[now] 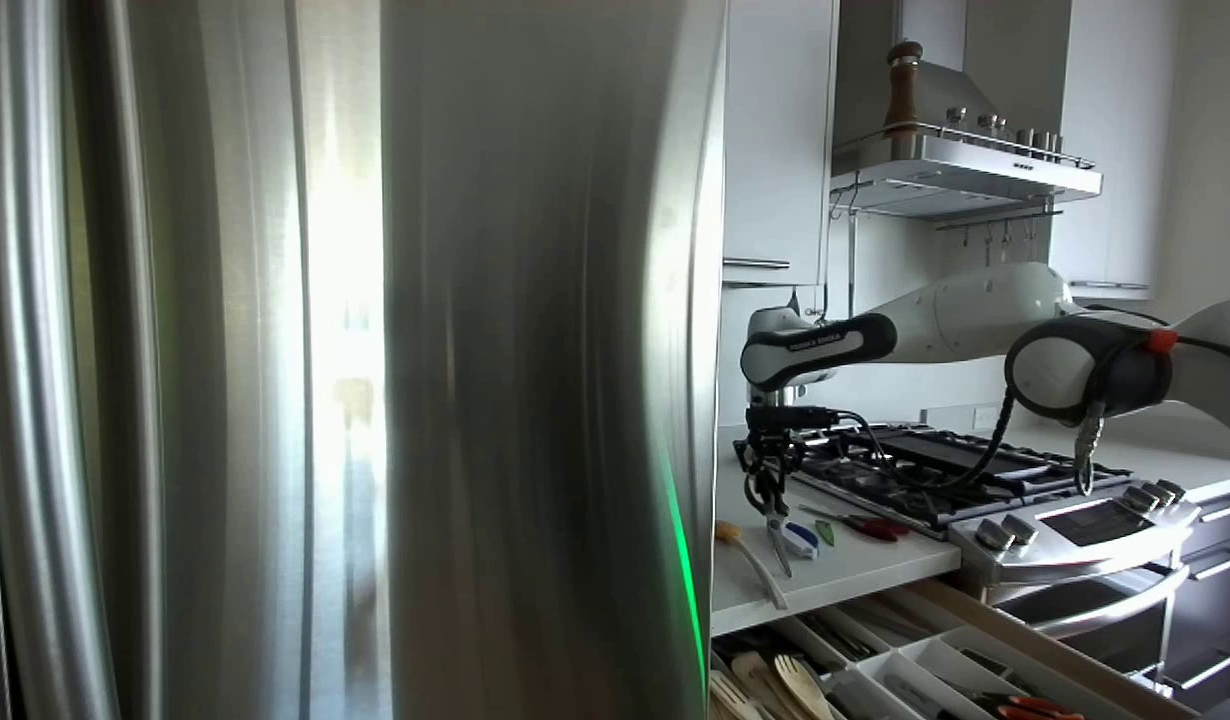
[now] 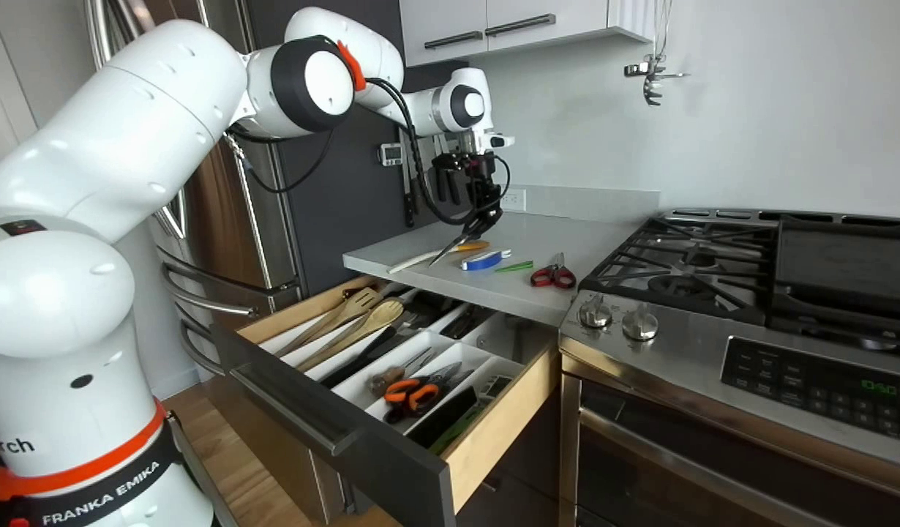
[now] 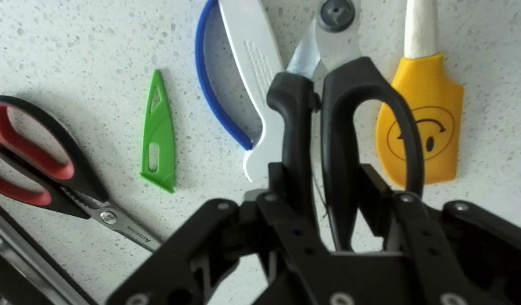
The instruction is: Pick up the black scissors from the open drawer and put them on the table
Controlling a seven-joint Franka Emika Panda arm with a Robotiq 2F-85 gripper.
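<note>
My gripper (image 3: 324,182) is shut on the handles of the black scissors (image 3: 340,144), with one finger pad on each outer side. In both exterior views the gripper (image 1: 768,470) (image 2: 485,208) hangs over the white worktop, which is the table (image 2: 545,228) (image 1: 865,572). The scissors' blades (image 2: 456,243) (image 1: 779,545) point down and tilt toward the worktop's front edge. I cannot tell whether the tips touch the surface. The open drawer (image 2: 503,432) (image 1: 1035,645) is below the worktop's front edge.
On the worktop lie a yellow spatula (image 3: 449,135), a blue and white tool (image 3: 252,63), a green piece (image 3: 161,131) and red-and-black scissors (image 3: 89,178). A gas hob (image 2: 669,256) stands beside them. The drawer holds wooden utensils (image 2: 380,315) and orange-handled scissors (image 2: 424,395).
</note>
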